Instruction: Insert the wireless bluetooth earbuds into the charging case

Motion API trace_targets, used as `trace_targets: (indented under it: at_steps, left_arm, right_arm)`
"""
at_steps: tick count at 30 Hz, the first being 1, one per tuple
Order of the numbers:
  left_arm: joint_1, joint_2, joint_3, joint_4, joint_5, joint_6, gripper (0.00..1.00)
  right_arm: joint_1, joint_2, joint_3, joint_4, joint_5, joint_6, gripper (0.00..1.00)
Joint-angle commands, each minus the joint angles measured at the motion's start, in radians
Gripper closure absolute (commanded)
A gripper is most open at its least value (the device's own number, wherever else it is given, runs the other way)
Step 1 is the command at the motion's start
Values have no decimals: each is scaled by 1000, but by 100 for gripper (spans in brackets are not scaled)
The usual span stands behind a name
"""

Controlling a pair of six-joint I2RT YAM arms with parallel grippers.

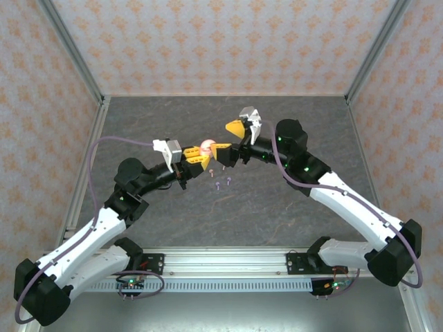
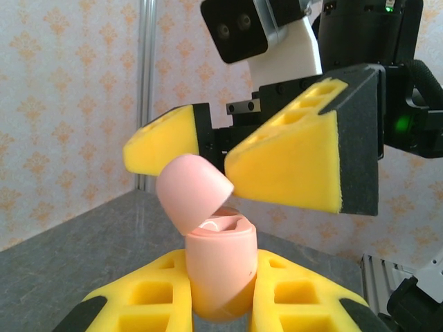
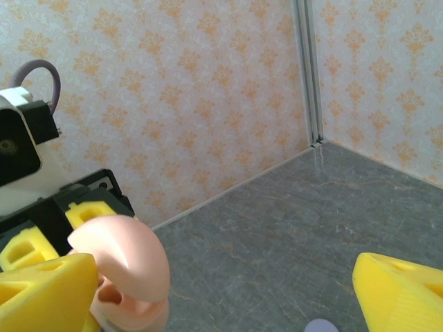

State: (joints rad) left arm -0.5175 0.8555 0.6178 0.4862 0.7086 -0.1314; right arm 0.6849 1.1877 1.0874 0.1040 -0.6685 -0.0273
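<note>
Fingers of both arms meet above the middle of the table (image 1: 297,214). That table, a dark grey stone-patterned surface, is walled on three sides by orange-patterned panels (image 1: 208,41).

From the overhead view the left arm (image 1: 97,228) reaches up and right from its base, and the right arm (image 1: 346,200) reaches up and left, so the two wrists face each other.

Pinching from below, the left fingers (image 2: 149,301) press their yellow pads against both sides of the pink charging case (image 2: 220,266) and hold it upright, clear of the table. The right fingers (image 2: 291,162) are spread wide with nothing gripped. In the left wrist view one of them sits on each side of the case's raised lid. Whether either one touches it cannot be told.

The lid (image 2: 190,187) is a pink dome hinged open and tilted back to the left, baring the glossy pink inner face of the case. Whether an earbud sits inside cannot be told. In the right wrist view the same open lid (image 3: 128,252) sits just beside one right finger, well apart from the other.

Earbuds lie on the table just below the held case in the overhead view. They are two pink ones (image 1: 211,173) and two purple ones (image 1: 218,185) and (image 1: 229,180), close together and apart from both sets of fingers.
</note>
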Motion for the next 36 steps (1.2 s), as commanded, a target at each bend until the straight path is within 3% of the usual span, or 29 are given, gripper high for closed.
trace_targets:
  at_steps: [1,16,26,36]
  left_arm:
    - [-9,-1,16,6,17,26,100]
    - [-12,-5,13,-29,-6,48,100]
    - [-11,-7,13,-38,-29,47,100]
    - [-10,-7,6,-37,-44,50,100]
  right_arm:
    - [2,28,48,-22,15,-22,5]
    - [-15,2,103,-99,7,18,6]
    - [-49,-73,85,-295,280,54,7]
    - [-71,-26,31,-425,509,165,7]
